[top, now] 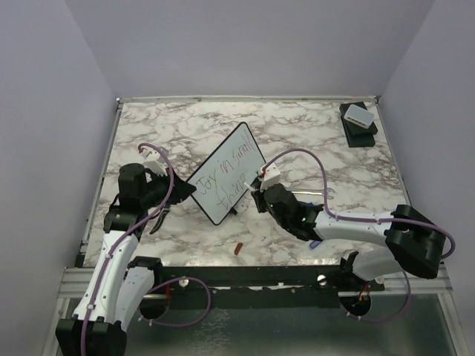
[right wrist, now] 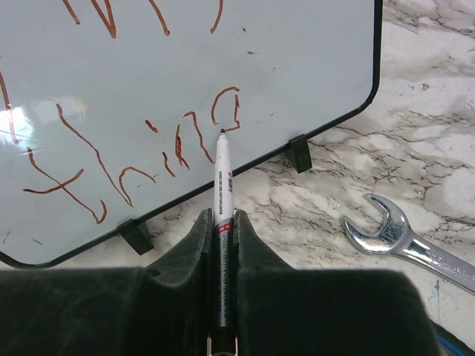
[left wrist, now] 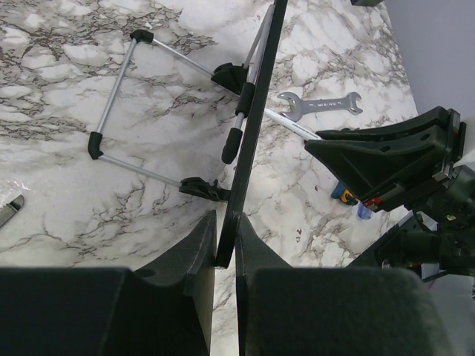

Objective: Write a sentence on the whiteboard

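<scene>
Bench (top: 297, 126): marbled top, carrying all items below.

Whiteboard (top: 228, 167): stands on the bench between the two arms, on its long edge and leaning back. Its two small black feet (right wrist: 299, 154) sit on the marble. This is the reference item for every position below.

Left arm (top: 137, 196): on the board's left. The left jaws are pinching the black frame at the board's near end, one finger on each face; the left wrist view shows the board edge-on between them.

Right arm (top: 349, 230): on the board's written side. The right jaws are pressed onto the marker (right wrist: 221, 185), which points up at the board.

Black box (top: 358, 126): well apart from the board, in the far right corner of the bench, with a white block (top: 358, 113) on top of it.

Wire stand (left wrist: 114, 89): lies flat behind the board's blank face. Its black end clips are close against the frame; contact cannot be confirmed.

Wrench (right wrist: 401, 237): lies flat on the written side, near the board's lower right corner.

Sentence (top: 223, 182): two handwritten lines on the board face, reading roughly "Joy in small" over "thing". The marker tip sits at the last stroke of the lower line.

Small red item (top: 238, 249): lies in front of the board, near the bench's near edge. It is too small to identify.
</scene>
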Tool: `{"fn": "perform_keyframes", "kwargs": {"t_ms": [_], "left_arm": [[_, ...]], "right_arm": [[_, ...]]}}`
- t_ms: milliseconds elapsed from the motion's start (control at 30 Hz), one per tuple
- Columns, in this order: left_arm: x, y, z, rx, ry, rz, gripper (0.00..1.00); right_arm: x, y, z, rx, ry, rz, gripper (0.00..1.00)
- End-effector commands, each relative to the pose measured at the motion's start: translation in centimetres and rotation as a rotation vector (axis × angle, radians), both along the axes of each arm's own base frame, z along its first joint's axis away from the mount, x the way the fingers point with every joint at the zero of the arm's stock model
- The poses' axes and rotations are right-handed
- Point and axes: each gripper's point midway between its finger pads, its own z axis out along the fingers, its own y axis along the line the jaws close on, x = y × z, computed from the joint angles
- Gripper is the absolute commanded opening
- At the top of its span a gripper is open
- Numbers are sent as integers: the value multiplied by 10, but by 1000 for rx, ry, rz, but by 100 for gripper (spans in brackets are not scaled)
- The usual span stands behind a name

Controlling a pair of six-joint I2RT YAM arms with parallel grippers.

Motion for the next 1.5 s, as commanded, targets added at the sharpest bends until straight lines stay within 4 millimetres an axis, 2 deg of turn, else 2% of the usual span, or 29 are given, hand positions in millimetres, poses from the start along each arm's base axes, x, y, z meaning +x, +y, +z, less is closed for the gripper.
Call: {"fn": "perform_keyframes", "kwargs": {"t_ms": [0, 600, 1167, 1467], "left_arm": [[-4, -4, 2, -23, -2, -14, 6], [-5, -6, 2, -20, -1, -15, 5], [-6, -9, -3, -15, 16, -25, 3], [-6, -10, -3, -15, 19, -30, 3]], "right_arm": [[0, 9, 20, 63, -29, 29, 1], [7, -3, 24, 72, -49, -48, 1], [25, -12, 27, 91, -62, -80, 0], [25, -4, 28, 99, -67, -35, 1]]}}
